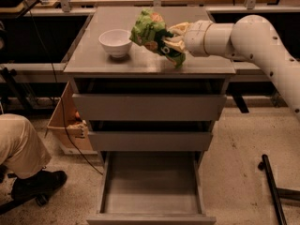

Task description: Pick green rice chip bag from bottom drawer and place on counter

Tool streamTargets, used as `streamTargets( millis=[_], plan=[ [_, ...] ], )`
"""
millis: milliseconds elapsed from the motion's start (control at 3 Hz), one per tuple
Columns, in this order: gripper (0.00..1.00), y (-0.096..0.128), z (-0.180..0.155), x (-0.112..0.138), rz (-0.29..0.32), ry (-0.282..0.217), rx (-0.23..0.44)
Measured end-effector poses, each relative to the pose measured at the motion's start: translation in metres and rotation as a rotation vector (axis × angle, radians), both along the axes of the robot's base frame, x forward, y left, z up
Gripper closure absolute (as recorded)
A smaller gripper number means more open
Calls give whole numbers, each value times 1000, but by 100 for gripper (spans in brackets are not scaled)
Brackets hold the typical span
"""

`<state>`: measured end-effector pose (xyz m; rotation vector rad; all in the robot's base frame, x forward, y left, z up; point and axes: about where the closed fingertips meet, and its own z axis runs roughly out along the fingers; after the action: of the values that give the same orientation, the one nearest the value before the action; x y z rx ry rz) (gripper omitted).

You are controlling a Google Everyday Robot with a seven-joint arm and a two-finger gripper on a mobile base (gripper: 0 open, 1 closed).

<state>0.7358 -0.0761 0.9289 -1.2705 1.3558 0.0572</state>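
Observation:
The green rice chip bag [150,32] is crumpled and held over the middle of the grey counter [93,60], its lower end close to the surface. My gripper [172,39] reaches in from the right on a white arm and is shut on the bag. The bottom drawer [150,191] is pulled open below, and its grey floor is bare.
A white bowl [116,42] stands on the counter just left of the bag. Two shut grey drawers [150,108] sit above the open one. A person's leg and shoe [28,172] are at lower left, next to a cardboard box [65,125]. A black stand base [274,191] lies lower right.

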Motion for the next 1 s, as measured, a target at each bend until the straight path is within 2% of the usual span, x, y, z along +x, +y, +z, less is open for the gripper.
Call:
streamTargets(
  millis=[333, 667, 1000],
  plan=[
    [100, 14, -21, 17, 9, 21, -6],
    [82, 24, -38, 28, 8, 45, -20],
    [58, 24, -35, 28, 8, 45, -20]
  ],
)
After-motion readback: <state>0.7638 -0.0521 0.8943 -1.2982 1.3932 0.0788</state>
